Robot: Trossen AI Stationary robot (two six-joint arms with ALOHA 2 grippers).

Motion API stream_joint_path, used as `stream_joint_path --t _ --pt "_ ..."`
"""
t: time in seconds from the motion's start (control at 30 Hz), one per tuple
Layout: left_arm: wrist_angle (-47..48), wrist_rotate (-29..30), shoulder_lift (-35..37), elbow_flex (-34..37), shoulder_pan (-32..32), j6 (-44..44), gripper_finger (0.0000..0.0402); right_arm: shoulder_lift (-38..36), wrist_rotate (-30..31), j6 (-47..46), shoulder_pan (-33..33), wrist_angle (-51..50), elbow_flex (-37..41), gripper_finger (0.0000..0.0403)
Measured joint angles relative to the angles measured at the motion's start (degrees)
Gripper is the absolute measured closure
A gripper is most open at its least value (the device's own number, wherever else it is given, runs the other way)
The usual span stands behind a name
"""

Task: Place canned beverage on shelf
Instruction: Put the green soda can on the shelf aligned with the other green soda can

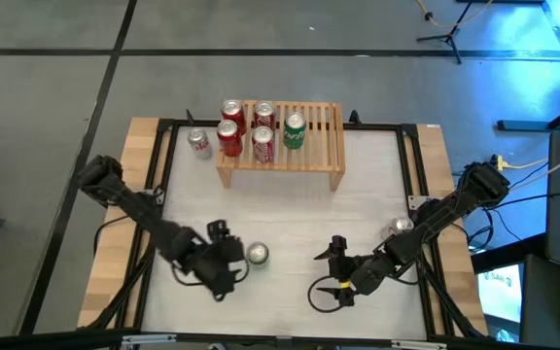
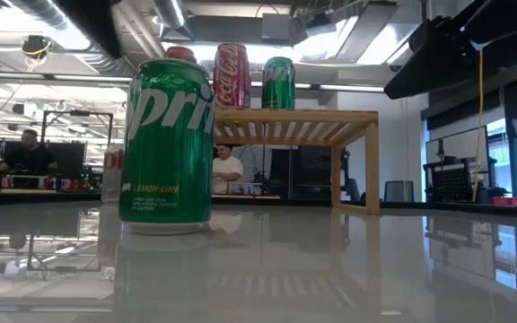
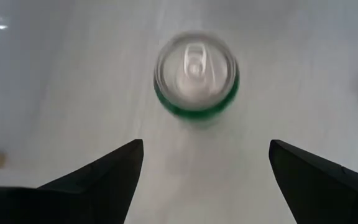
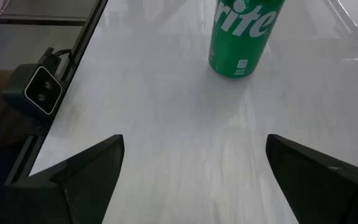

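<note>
A green Sprite can (image 1: 258,255) stands upright on its base on the white table; it also shows in the low view (image 2: 167,144) and in both wrist views (image 3: 196,74) (image 4: 241,37). My left gripper (image 1: 236,255) (image 3: 204,155) is open just left of the can and touches nothing. My right gripper (image 1: 331,267) (image 4: 194,149) is open and empty to the can's right, farther off. The pale wooden shelf (image 1: 321,146) (image 2: 348,121) stands at the table's far side. Several red cans (image 1: 262,146) and one green can (image 1: 295,129) stand on its slatted top.
A red and white can (image 1: 198,143) stands on the table left of the shelf. Another can (image 1: 402,227) stands by the right arm. The low camera (image 4: 39,90) sits at the table's near edge. A black frame (image 1: 163,165) runs around the table.
</note>
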State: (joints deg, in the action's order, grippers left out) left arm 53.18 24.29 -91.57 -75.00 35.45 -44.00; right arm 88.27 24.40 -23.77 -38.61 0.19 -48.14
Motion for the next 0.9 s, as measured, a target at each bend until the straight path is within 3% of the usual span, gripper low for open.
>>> stream_joint_path --t 0.27,0.43,0.67,0.9 --pt "-20.96 12.22 4.63 19.91 9.39 -6.92 0.0065 0.00 4.95 0.23 0.90 5.18 0.00 0.0017" --pt "-34.44 14.20 4.61 28.89 10.35 -7.02 0.0065 2.64 3.91 2.52 4.26 11.26 0.00 0.0017" --pt "-49.61 18.95 4.61 36.84 9.01 -3.93 0.0065 11.68 -2.44 9.57 10.10 28.65 0.00 0.0017" --pt "-62.50 20.98 4.61 41.14 8.47 4.27 0.0065 18.36 -5.45 12.29 14.58 39.73 -0.05 0.0017"
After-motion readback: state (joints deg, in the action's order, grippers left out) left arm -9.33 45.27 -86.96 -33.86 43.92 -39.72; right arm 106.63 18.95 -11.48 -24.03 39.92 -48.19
